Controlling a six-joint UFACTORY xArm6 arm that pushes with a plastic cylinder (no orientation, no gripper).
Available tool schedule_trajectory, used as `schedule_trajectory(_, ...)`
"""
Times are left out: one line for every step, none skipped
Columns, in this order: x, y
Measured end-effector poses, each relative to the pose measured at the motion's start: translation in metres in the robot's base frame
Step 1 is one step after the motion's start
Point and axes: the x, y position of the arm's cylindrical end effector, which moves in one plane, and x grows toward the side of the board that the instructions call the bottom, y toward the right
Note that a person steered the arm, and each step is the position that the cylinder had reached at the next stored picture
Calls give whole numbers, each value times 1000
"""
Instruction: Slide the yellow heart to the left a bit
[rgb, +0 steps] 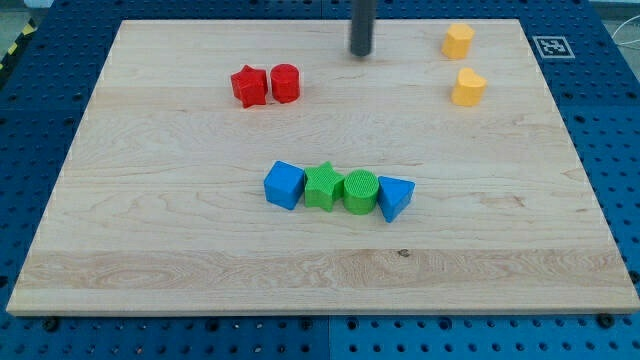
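Observation:
The yellow heart (467, 88) lies near the view's top right on the wooden board (150, 240). A second yellow block, a hexagon (458, 41), lies just above it. My tip (361, 53) rests on the board near the top edge, well to the left of both yellow blocks and a little higher than the heart. It touches no block.
A red star (248, 86) and a red cylinder (285, 82) sit side by side left of my tip. A row in the middle holds a blue cube (284, 185), green star (322, 186), green cylinder (360, 192) and blue triangle (394, 197).

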Motion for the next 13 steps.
schedule_trajectory(9, 80)
schedule_trajectory(45, 159)
schedule_trajectory(78, 227)
schedule_trajectory(102, 252)
schedule_trajectory(105, 213)
schedule_trajectory(101, 147)
schedule_trajectory(95, 92)
schedule_trajectory(91, 69)
schedule_trajectory(75, 77)
schedule_trajectory(52, 94)
schedule_trajectory(41, 80)
schedule_trajectory(41, 44)
schedule_trajectory(41, 17)
